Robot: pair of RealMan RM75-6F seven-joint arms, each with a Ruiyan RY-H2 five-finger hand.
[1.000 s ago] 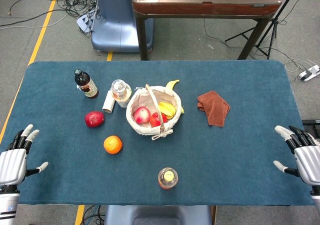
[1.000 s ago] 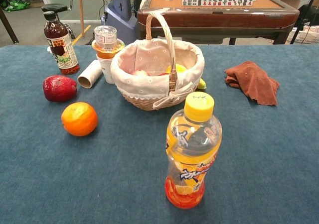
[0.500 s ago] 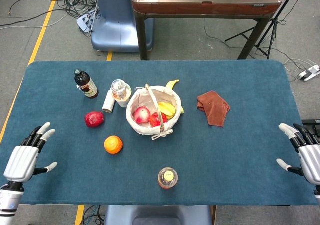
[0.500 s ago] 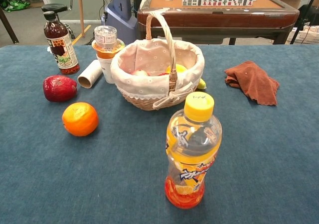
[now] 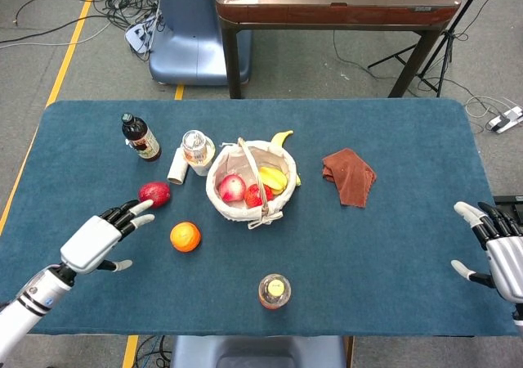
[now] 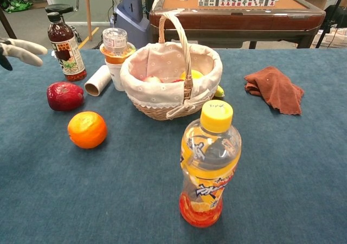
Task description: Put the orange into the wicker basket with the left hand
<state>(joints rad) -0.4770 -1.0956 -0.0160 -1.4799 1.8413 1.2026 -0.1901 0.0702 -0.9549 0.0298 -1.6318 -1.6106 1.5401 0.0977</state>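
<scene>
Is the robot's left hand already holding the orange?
No, the left hand hangs open beside the orange, with bare tabletop between them.

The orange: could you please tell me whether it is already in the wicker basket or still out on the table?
Out. The orange lies on the blue table, apart from the wicker basket, unheld.

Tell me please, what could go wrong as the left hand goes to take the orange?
1. The red fruit lies just beyond the left hand, close to the orange; the spread fingers could knock it.
2. The orange is round and lies free on the cloth, so a side touch may roll it away.
3. The wicker basket already holds fruit, and its handle stands upright, which could block the drop.
</scene>
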